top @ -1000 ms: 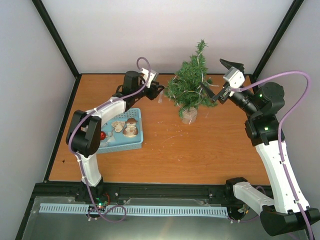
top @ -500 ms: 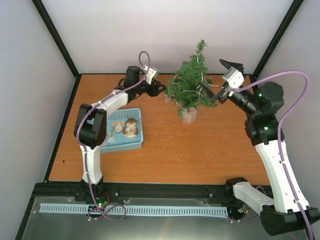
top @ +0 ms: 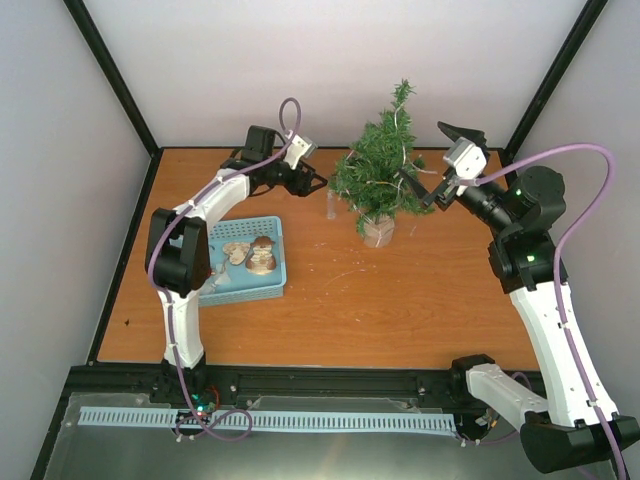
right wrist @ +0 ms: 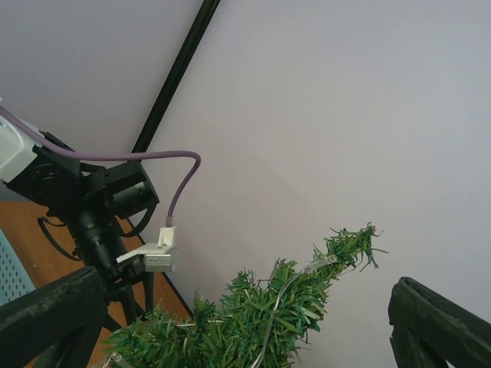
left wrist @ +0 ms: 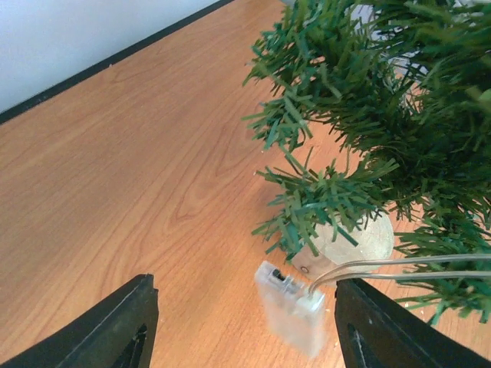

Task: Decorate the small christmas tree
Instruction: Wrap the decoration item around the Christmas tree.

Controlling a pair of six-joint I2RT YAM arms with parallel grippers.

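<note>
The small christmas tree (top: pixel 380 165) stands at the back of the table on its round pale base (top: pixel 378 231), with a thin light wire (right wrist: pixel 270 326) strung up its branches. My left gripper (top: pixel 311 181) is open just left of the tree. In the left wrist view a clear battery box (left wrist: pixel 290 308) on the wire's end shows blurred between and beyond my open left gripper (left wrist: pixel 242 295), beside the base (left wrist: pixel 360 239); it also shows in the top view (top: pixel 330 206). My right gripper (top: pixel 418 188) is open at the tree's right side, empty, and the tree (right wrist: pixel 276 322) shows between its fingers.
A blue tray (top: pixel 268 286) with a few ornaments (top: pixel 252 255) lies left of centre, partly under my left arm. Black frame posts and pale walls close off the back and sides of the table.
My left arm has turned a little and its gripper has stayed just left of the tree. The battery box now shows free below the open jaws. The right arm has not moved.
</note>
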